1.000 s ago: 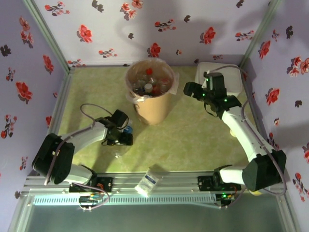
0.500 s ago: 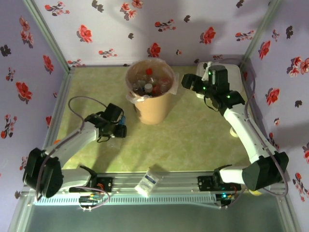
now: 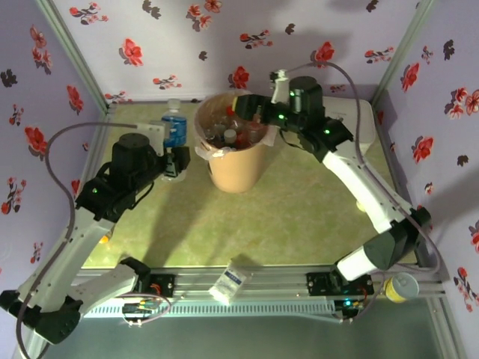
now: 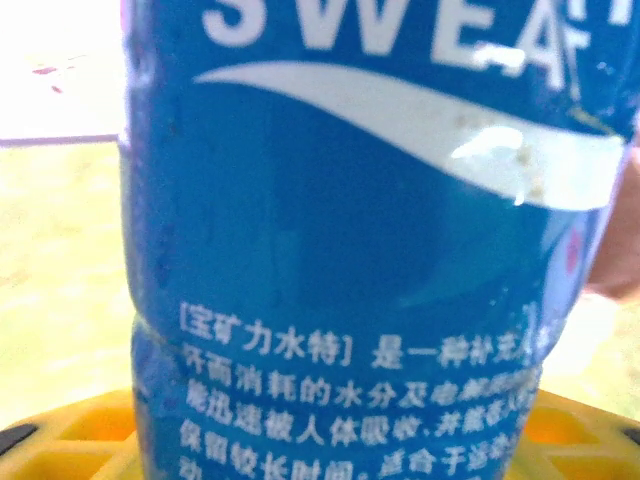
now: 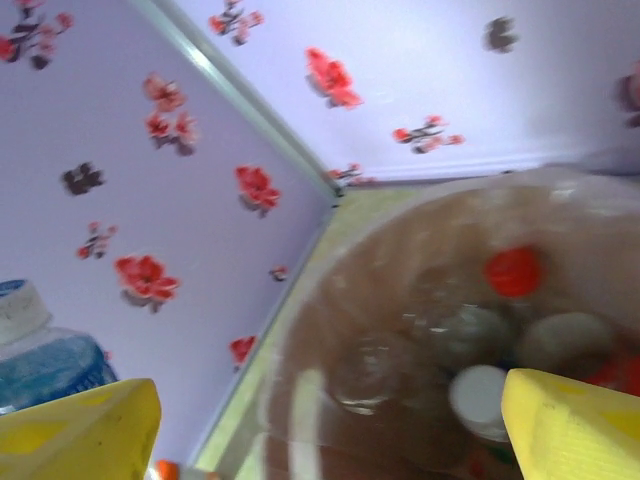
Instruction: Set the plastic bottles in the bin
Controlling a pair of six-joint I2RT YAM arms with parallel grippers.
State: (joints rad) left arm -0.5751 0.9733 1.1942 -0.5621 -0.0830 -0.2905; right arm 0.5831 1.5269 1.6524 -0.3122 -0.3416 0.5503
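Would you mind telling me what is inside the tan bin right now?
Several clear bottles lie in the bin, red and white caps showing. Lower layers are covered by the top ones, and the right end effector hangs over the far rim, hiding part there.

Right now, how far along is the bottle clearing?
Done: several bottles lie inside the bin. In hand: the left gripper holds a blue-labelled bottle raised beside the bin; the right gripper hovers open over it. Left: dropping that bottle, plus what looks like another bottle at the table's left edge.
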